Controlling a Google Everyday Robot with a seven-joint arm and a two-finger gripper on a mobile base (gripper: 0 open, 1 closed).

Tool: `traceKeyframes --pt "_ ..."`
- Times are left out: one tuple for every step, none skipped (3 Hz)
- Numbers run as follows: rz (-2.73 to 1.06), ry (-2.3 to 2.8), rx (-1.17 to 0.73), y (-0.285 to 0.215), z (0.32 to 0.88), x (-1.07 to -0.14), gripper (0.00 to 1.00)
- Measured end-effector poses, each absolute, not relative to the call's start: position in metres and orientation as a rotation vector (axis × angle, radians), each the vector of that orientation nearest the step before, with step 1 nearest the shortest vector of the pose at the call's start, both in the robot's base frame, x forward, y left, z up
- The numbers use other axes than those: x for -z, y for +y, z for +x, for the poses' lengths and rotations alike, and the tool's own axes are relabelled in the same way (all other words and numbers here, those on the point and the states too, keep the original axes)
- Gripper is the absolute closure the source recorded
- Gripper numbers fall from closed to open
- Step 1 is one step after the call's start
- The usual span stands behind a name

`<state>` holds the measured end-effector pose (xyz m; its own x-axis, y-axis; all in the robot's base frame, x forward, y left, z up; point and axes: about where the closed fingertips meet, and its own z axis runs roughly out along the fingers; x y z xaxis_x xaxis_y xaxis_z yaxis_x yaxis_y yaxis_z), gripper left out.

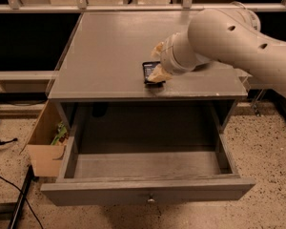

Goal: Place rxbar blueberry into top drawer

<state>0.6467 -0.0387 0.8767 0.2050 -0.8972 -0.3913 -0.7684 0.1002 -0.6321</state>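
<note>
— Speckled floor (262, 142) runs under and around the grey cabinet (105, 56), and a pale rail (133, 7) crosses behind the cabinet's back edge. What stands out on the cabinet?

— The rxbar blueberry (149, 70), a small dark wrapper lying flat on the cabinet's top, close to its front edge and a little right of its middle

— And the gripper?

— The gripper (157, 63) is down at the bar, on the cabinet top, at the end of a thick cream arm (238, 37) that reaches in from the cabinet's right side. One tan tip overlaps the near right corner of the wrapper. Whether it has a grasp on the bar or is spread loose around it, I cannot tell

— Where is the top drawer?

— The top drawer (133, 194) is pulled far out of the cabinet's front, directly below the edge where the bar lies. Its bare grey bottom shows, and a small round metal knob (151, 200) sits in the middle of its front panel. The bar is on the top, not in the drawer

— Anything beside the cabinet?

— A brown cardboard box (45, 159) stands open on the floor against the cabinet's left side, with something green (61, 135) inside. A black cable (9, 190) trails over the floor further left of the cabinet
</note>
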Motion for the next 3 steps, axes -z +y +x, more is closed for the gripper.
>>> traceKeyframes --pt "-1.719 1.628 0.193 -0.048 0.638 -0.869 0.45" --pt "-1.744 1.654 0.186 -0.055 0.631 -0.867 0.45" --pt "-1.756 1.664 0.182 -0.060 0.625 -0.868 0.49"
